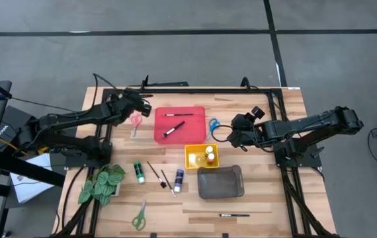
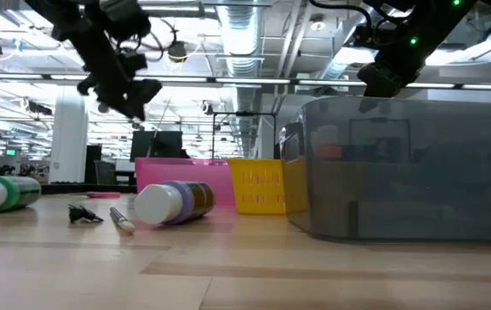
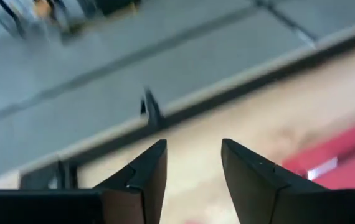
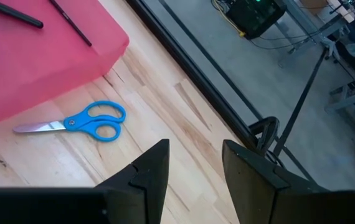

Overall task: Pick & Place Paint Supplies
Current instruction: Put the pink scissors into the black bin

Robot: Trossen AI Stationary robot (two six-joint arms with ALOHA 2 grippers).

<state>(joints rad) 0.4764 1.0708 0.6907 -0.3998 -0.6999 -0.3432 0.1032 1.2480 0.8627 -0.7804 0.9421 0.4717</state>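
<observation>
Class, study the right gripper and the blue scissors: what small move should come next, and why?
Probably lower the right gripper toward the blue scissors. Its fingers are open and empty, and the scissors lie flat on the table beside the red tray, not yet placed. The left gripper hovers near the pink scissors.

The counter point(image 1: 261, 198) is pale, matt wood with visible grain. The red tray point(image 1: 192, 114) looks like smooth plastic, the grey tray point(image 2: 418, 164) translucent plastic. The blue scissors point(image 4: 78, 122) have shiny metal blades.
</observation>
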